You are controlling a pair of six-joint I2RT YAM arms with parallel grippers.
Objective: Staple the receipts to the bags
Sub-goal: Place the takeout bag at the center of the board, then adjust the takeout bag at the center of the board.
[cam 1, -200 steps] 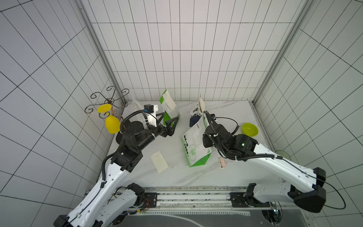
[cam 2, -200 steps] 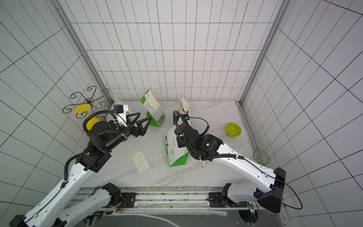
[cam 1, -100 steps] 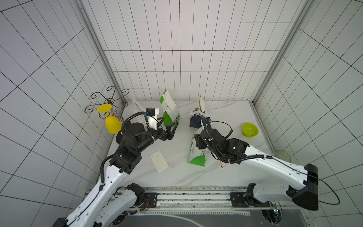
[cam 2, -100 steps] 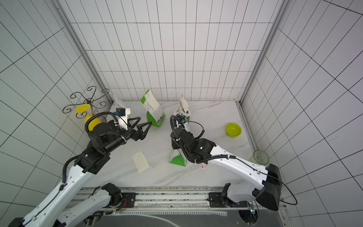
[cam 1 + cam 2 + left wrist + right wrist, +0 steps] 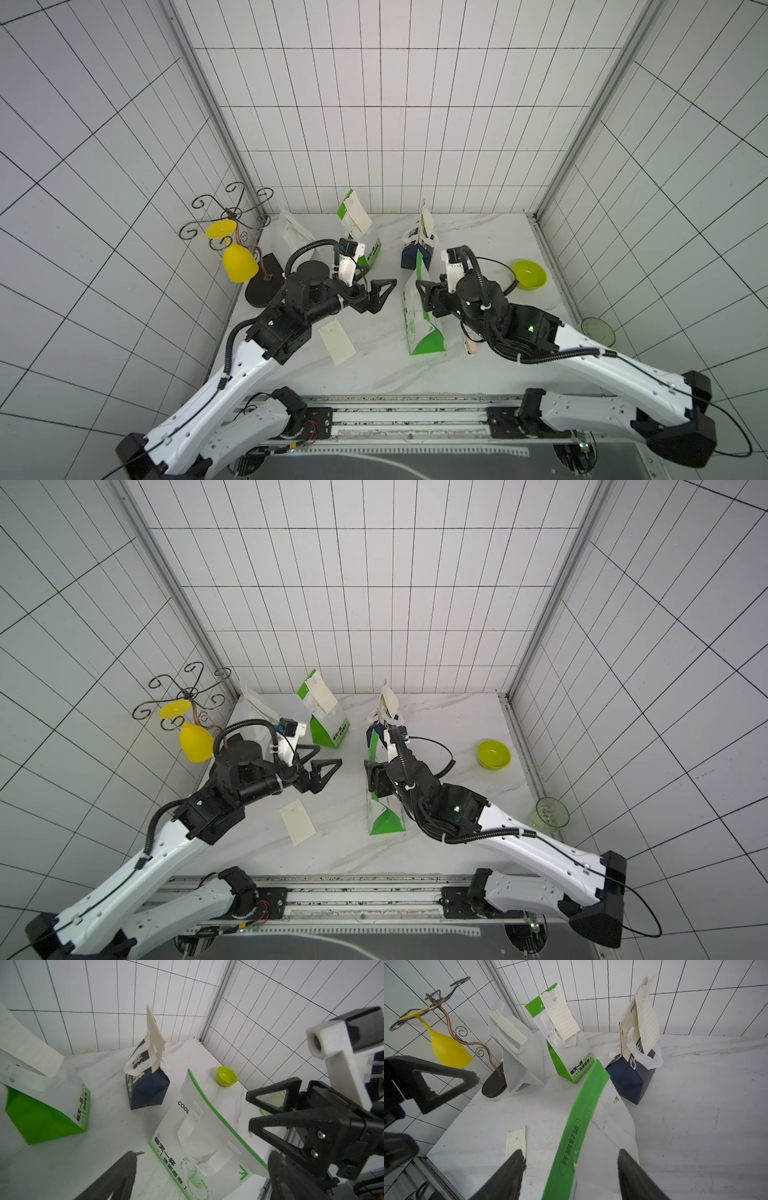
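The right tool (image 5: 571, 1153) is spread astride the green top edge of the front white-and-green bag (image 5: 417, 320), which stands on its base mid-worktop (image 5: 374, 374) with neither finger visibly pressing it. The left tool (image 5: 376, 279) hangs wide apart at that bag's 10 o'clock, holding nothing. A loose receipt (image 5: 336, 344) lies flat at its 8 o'clock. Toward 12 o'clock stand the plain white bag (image 5: 295, 237), the second white-and-green bag (image 5: 368, 251) and the navy bag (image 5: 411, 255) — each with a receipt strip (image 5: 560, 1014) at its top.
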